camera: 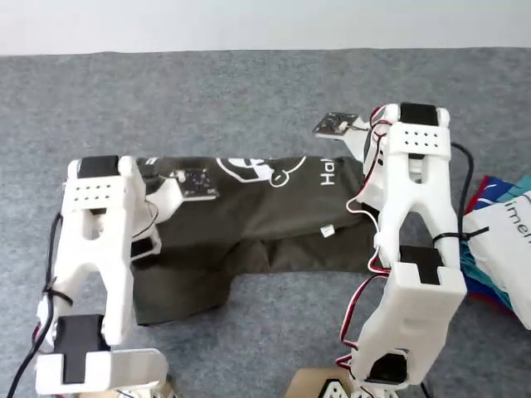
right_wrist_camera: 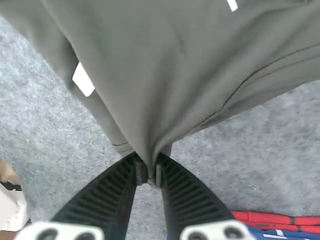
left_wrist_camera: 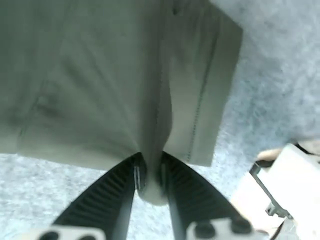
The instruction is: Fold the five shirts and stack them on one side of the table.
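- Left wrist view: left gripper [left_wrist_camera: 150, 167] clenched on a bunched fold of the dark olive shirt [left_wrist_camera: 100, 70], ribbed black fingers [left_wrist_camera: 112, 195] tight on either side of the pinched cloth
- Outward from that pinch: a crease running up through the fabric, a stitched hem [left_wrist_camera: 200, 115] just beside it, then grey table cover [left_wrist_camera: 280, 75] past the shirt's edge
- Right wrist view: right gripper [right_wrist_camera: 148, 167] likewise clamped on a gathered edge of the same shirt, jaws nearly together with only cloth between them
- Near that grip: a small white label [right_wrist_camera: 83, 80] on the fabric, a dark seam curving off to one side, grey cover around the shirt's edge
- Just beside the right gripper's fingers: red and blue cloth of the pile of shirts [right_wrist_camera: 280, 222], lying on the cover apart from the olive one
- High view: olive shirt spread across the middle of the table between the two arms, white print [camera: 257, 170] facing up along its far edge, near edge gathered under both arms
- Left arm [camera: 95, 224] over the shirt's left end, right arm [camera: 415, 191] over its right end
- Pile at the table's right edge, a white shirt [camera: 506, 240] with black lettering on top, teal, blue and red layers under it, just beside the right arm
- Tan cardboard corner [camera: 311, 383] at the near edge, between the arm bases
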`<move>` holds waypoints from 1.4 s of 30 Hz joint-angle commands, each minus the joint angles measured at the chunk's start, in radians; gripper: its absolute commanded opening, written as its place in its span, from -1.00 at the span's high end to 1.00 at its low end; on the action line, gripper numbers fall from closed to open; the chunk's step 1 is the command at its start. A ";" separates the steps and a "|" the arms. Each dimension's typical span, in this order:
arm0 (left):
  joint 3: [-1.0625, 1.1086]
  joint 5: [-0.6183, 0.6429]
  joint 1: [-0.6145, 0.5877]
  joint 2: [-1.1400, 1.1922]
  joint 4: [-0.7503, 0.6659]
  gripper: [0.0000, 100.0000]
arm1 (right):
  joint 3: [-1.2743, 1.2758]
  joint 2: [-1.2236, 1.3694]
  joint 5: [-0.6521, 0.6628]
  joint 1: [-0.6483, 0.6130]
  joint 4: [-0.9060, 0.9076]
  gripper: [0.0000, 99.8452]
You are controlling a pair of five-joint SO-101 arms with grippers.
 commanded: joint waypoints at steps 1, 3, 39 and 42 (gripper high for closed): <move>0.041 -0.061 -0.035 -0.083 0.032 0.87 | -0.005 -0.070 0.011 0.015 0.041 0.98; 0.082 -0.081 -0.048 -0.114 0.032 0.87 | 0.000 -0.068 0.011 0.022 0.041 0.98; 0.314 -0.141 -0.052 -0.249 0.031 0.88 | 0.114 -0.140 0.049 -0.015 0.041 0.98; 0.354 -0.147 -0.052 -0.249 0.029 0.87 | 0.127 -0.140 0.043 -0.024 0.041 0.98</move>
